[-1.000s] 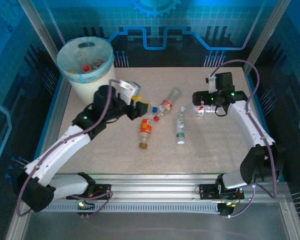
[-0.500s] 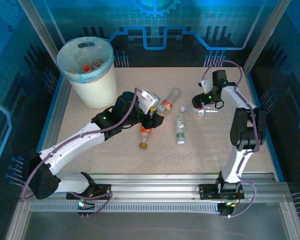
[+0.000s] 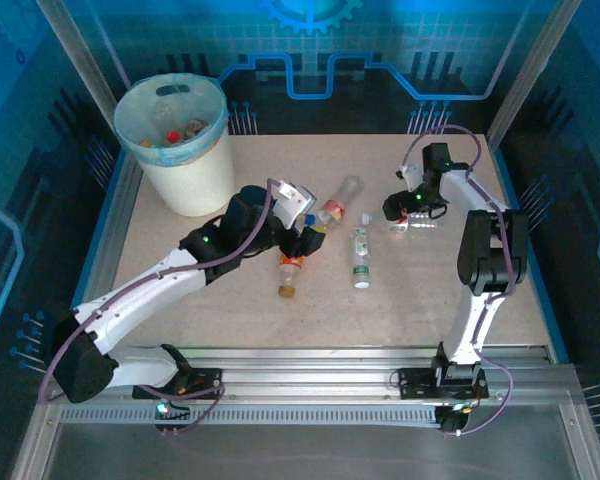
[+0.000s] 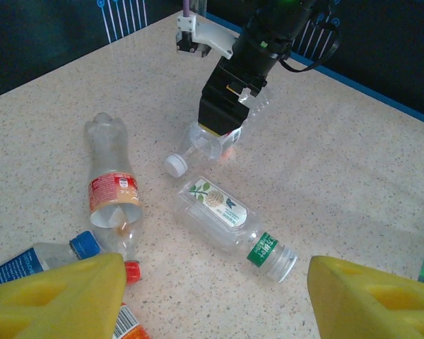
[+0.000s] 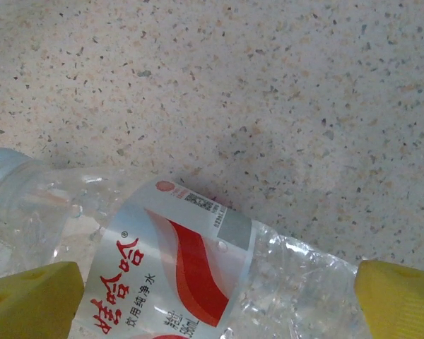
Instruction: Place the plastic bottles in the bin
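Overhead, your left gripper (image 3: 305, 240) is hanging over the small plastic bottles (image 3: 290, 268) lying mid-table, well apart from the round cream-white bin (image 3: 185, 180) holding several. Its wrist camera is showing yellow fingers (image 4: 56, 300) apart and empty, facing a clear green-banded bottle (image 4: 230, 222), likely lining up a pick. The right wrist view is adding what overhead hides: your right gripper (image 5: 212, 296) is straddling, jaws wide, a crumpled clear red-labelled bottle (image 5: 177, 268).

Bottles (image 3: 360, 256) lie scattered on the table (image 3: 420, 295), right of the bin (image 3: 195, 185).
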